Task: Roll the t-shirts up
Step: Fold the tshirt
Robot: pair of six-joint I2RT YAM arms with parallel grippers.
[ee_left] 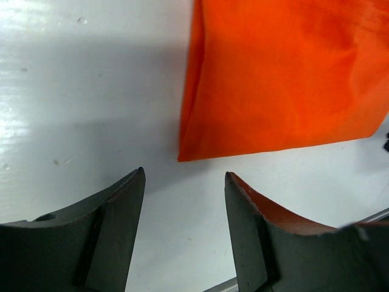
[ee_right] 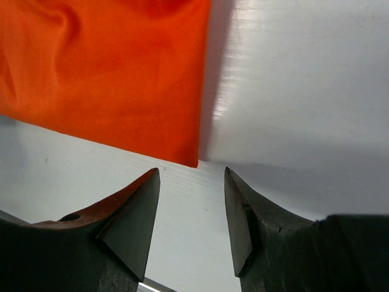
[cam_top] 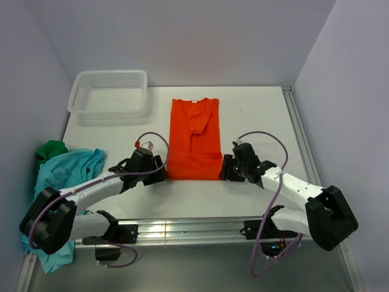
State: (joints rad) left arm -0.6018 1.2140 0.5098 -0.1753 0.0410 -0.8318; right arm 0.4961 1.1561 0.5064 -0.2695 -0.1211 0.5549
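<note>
An orange-red t-shirt (cam_top: 194,137) lies flat on the white table, folded into a long strip with its collar at the far end. My left gripper (cam_top: 163,173) is open just off the strip's near left corner (ee_left: 182,158), nothing between its fingers (ee_left: 124,207). My right gripper (cam_top: 223,171) is open too, just short of the near right corner (ee_right: 196,163), its fingers (ee_right: 140,207) apart from the cloth. A teal-blue t-shirt (cam_top: 64,170) and a dark green one (cam_top: 51,148) lie crumpled at the left edge.
A white mesh basket (cam_top: 109,92) stands at the table's far left. Grey walls close in both sides and the back. A metal rail (cam_top: 182,230) runs along the near edge between the arm bases.
</note>
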